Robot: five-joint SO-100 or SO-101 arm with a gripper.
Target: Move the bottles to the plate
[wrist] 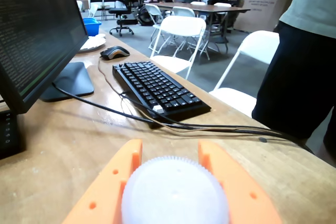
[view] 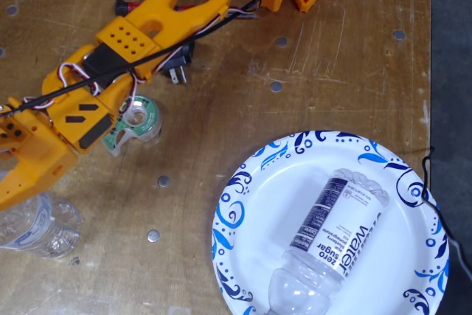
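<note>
Currently on the worn brown wooden table point(view: 310, 57): one large round white paper plate point(view: 254, 182) with a blue swirl and leaf pattern at its rim, lower right in the fixed view. Lying on its side across the plate, one small clear plastic water bottle with a white label point(view: 333, 232) reading "zero sugar Water"; its base points to the plate's upper right, its neck end to the lower edge of the picture.

Second item: one small clear plastic bottle with a ribbed whitish cap point(view: 37, 226), at the far left edge of the fixed view, well apart from the plate. The orange two-finger gripper point(view: 15, 182) sits over its top. In the wrist view the cap point(wrist: 175, 192) fills the gap between the two orange fingers point(wrist: 113, 182), which flank it closely on either side, parted about the cap's width; whether they actually press on it cannot be told.

Other items: one green tape dispenser point(view: 136, 123) just beside the orange arm point(view: 140, 35), partly under it. In the wrist view, a black keyboard point(wrist: 157, 88), a black mouse point(wrist: 114, 52), a dark monitor point(wrist: 31, 30) with black cables point(wrist: 220, 127), white folding chairs point(wrist: 178, 38) and a standing person point(wrist: 299, 56) at the right edge.
</note>
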